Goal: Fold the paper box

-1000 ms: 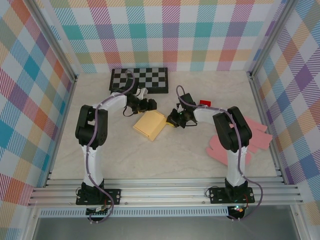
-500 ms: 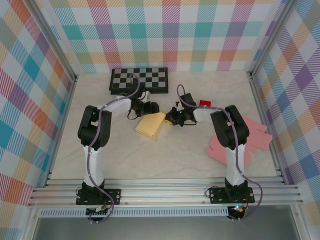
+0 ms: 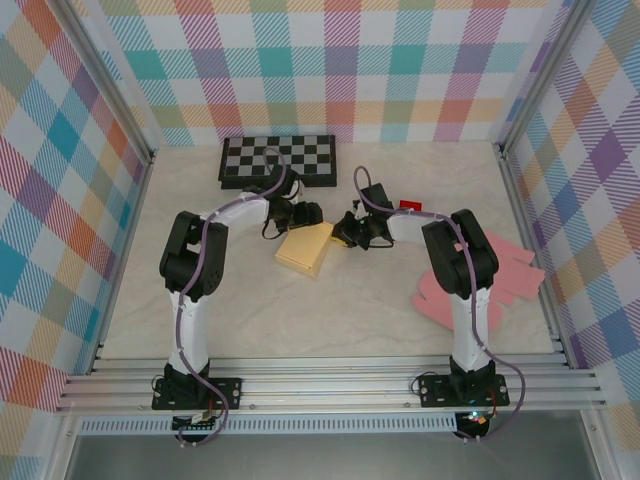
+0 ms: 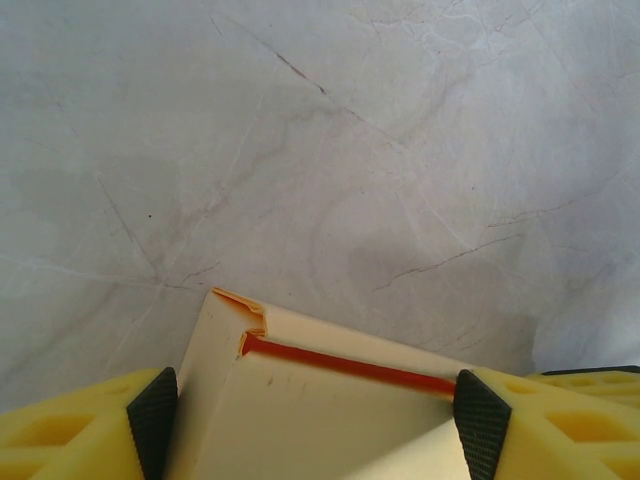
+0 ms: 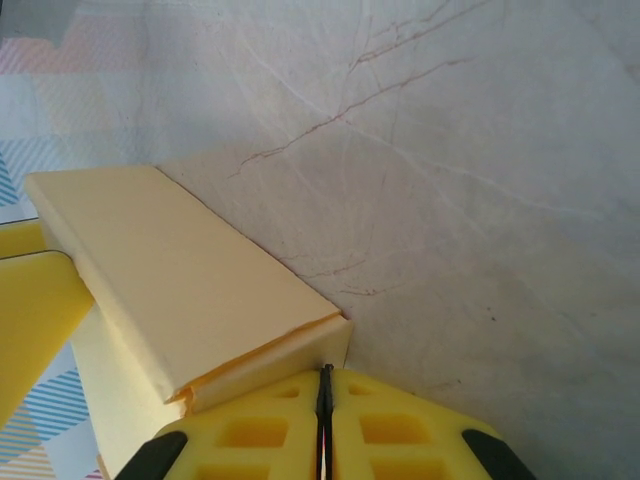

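Note:
The paper box (image 3: 305, 250) is pale yellow and lies folded in the middle of the table. My left gripper (image 3: 303, 218) is at its far end. In the left wrist view the box (image 4: 300, 400) spans the gap between the jaws, and both black pads (image 4: 152, 420) touch its sides, so the gripper (image 4: 315, 400) is shut on it. A red slit shows along the lid seam. My right gripper (image 3: 343, 238) is shut, and its tips (image 5: 324, 372) press against the box's (image 5: 190, 270) right end wall.
A black-and-white chessboard (image 3: 278, 160) lies at the back, close behind the left arm. A small red object (image 3: 409, 206) sits behind the right arm. Pink flat sheets (image 3: 510, 270) lie at the right edge. Plaid walls and a metal frame enclose the table.
The left gripper has moved right onto the box's far end and narrowed against it. The box has turned and slid a little to the right. The right gripper stays shut against it.

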